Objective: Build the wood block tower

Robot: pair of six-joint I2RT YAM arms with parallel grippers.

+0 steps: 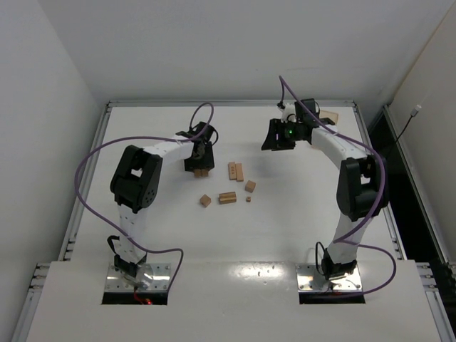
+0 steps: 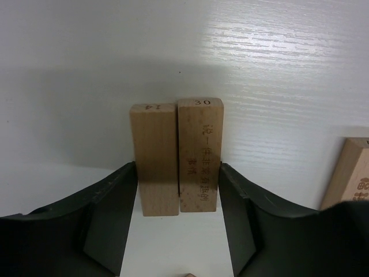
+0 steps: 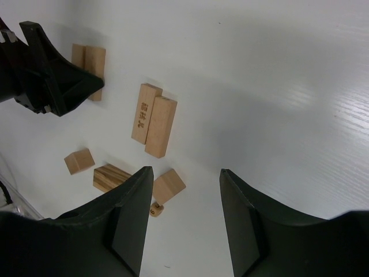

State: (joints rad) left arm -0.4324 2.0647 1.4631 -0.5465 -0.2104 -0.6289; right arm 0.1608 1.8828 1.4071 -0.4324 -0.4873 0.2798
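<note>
- Over on the left, left gripper (image 2: 177,190) was closing on a pair of wood bars (image 2: 199,153) lying side by side.
- right gripper (image 3: 185,173) hung above bare table beside loose blocks (image 3: 153,118), jaws apart.

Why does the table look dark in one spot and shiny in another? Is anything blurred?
Left wrist view: a soft shadow darkens the table at upper left, sheen brightens the upper right; the two blocks are sharp, their printed numbers readable. Right wrist view: table washed bright at right. Top view: even light, no blur.
</note>
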